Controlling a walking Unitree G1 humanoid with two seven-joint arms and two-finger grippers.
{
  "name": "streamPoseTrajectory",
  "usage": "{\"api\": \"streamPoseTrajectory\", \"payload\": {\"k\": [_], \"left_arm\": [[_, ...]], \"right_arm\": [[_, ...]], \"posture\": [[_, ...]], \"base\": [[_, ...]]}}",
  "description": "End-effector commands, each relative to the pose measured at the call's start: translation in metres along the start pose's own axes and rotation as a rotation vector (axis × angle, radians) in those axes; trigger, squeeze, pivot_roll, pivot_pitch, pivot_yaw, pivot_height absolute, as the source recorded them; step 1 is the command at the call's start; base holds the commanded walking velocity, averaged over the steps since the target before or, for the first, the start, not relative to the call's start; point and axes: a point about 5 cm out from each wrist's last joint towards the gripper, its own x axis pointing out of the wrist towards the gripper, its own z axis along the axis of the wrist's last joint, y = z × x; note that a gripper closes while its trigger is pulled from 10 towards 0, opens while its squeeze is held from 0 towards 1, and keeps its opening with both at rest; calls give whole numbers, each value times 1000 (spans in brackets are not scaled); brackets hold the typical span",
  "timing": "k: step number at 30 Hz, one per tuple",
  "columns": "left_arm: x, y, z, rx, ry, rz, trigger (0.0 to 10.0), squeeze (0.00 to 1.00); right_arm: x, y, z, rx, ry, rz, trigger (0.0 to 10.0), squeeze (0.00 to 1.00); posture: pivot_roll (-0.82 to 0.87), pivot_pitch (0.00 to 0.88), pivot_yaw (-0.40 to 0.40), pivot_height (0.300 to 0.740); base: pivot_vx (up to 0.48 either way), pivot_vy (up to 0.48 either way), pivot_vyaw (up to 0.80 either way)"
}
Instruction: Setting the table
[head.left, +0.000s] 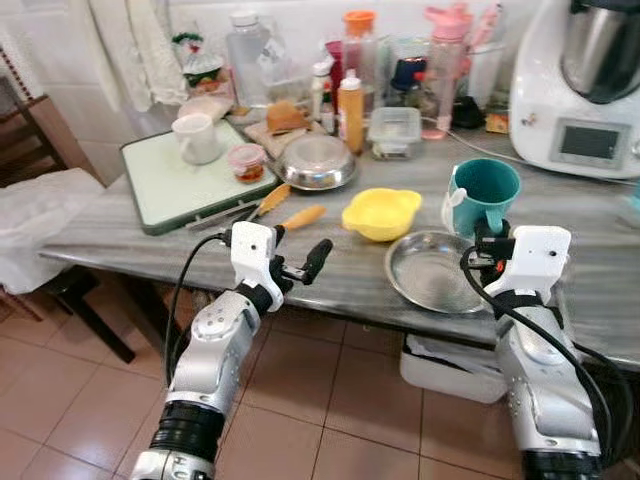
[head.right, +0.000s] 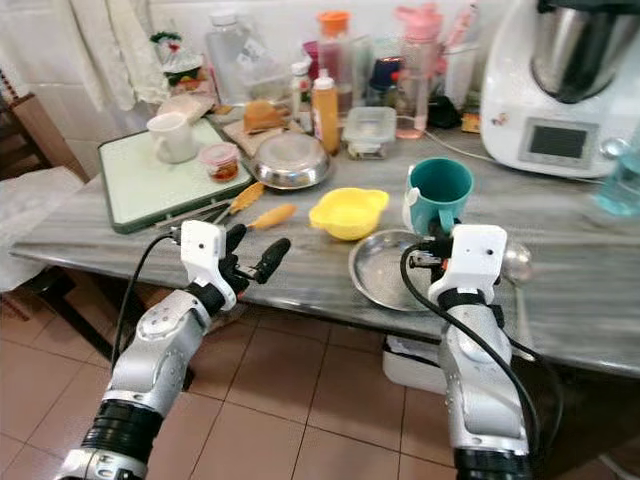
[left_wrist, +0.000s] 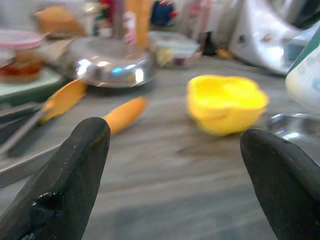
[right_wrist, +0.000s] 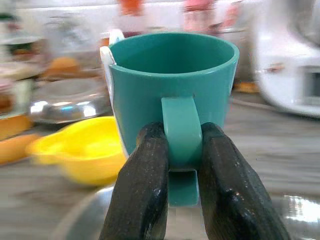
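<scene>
A teal mug (head.left: 485, 190) is held in the air above the grey table (head.left: 330, 280), right behind a shallow steel plate (head.left: 435, 272). My right gripper (head.left: 490, 232) is shut on the mug's handle; the right wrist view shows both black fingers (right_wrist: 145, 175) clamped around that handle (right_wrist: 181, 125). A yellow bowl (head.left: 381, 212) sits left of the plate. My left gripper (head.left: 297, 255) hovers open over the table's front edge with nothing between its fingers. Two orange-handled utensils (head.left: 300, 216) lie just beyond it.
A green tray (head.left: 165, 190) at the left holds a white cup (head.left: 196, 138) and a small jar (head.left: 246, 162). A steel lidded bowl (head.left: 316, 160), bottles and containers crowd the back. A white kitchen appliance (head.left: 590, 90) stands back right. A chair (head.left: 40, 150) is at the left.
</scene>
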Motion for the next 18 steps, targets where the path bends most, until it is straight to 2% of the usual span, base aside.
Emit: {"api": "streamPoseTrajectory", "payload": {"k": [1,18], "left_arm": [[0,-2,2,0,-2,-13,10000,0],[-2,-2,1,4,14,-21,10000,0]], "right_arm": [[0,-4,7,-16,-35,-12,10000,0],[2,-2,16,-57,-71,1,10000,0]], "posture": [[-98,0,73,740],[-95,0,74,740]], "base": [[0,-480,0],[0,-480,0]]}}
